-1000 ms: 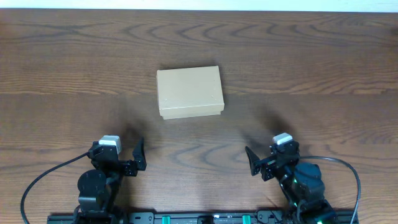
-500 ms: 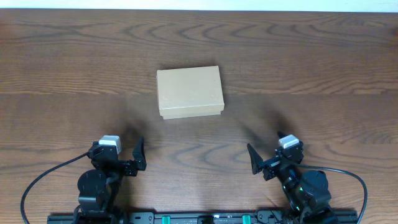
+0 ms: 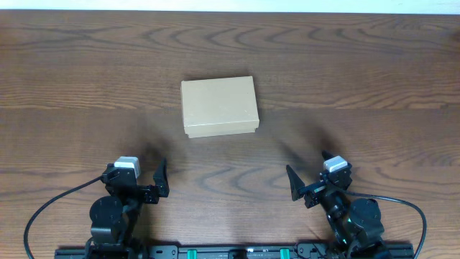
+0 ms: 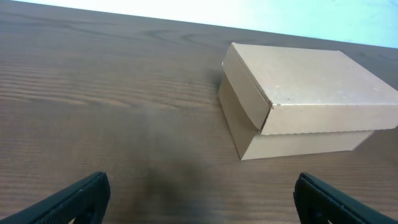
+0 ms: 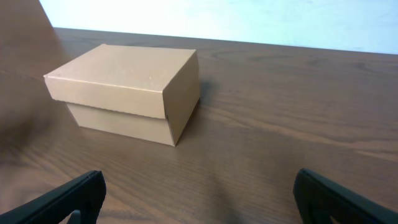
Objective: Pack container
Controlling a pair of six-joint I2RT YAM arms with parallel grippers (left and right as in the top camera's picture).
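The container (image 3: 219, 106) is a plain tan cardboard box with its flap lid closed, sitting on the wooden table near the middle. It shows in the left wrist view (image 4: 305, 99) ahead to the right, and in the right wrist view (image 5: 127, 90) ahead to the left. My left gripper (image 3: 139, 173) is open and empty near the front edge, well short of the box; its fingertips (image 4: 81, 198) show at the bottom corners. My right gripper (image 3: 309, 180) is open and empty at the front right, its fingertips (image 5: 74, 198) wide apart.
The brown wood-grain table (image 3: 359, 86) spreads all round the box. A pale wall (image 5: 249, 18) runs behind the far edge. Black cables (image 3: 50, 208) loop beside both arm bases at the front.
My right arm has drawn back a little toward the front edge and slightly right. The left arm and the box have not moved.
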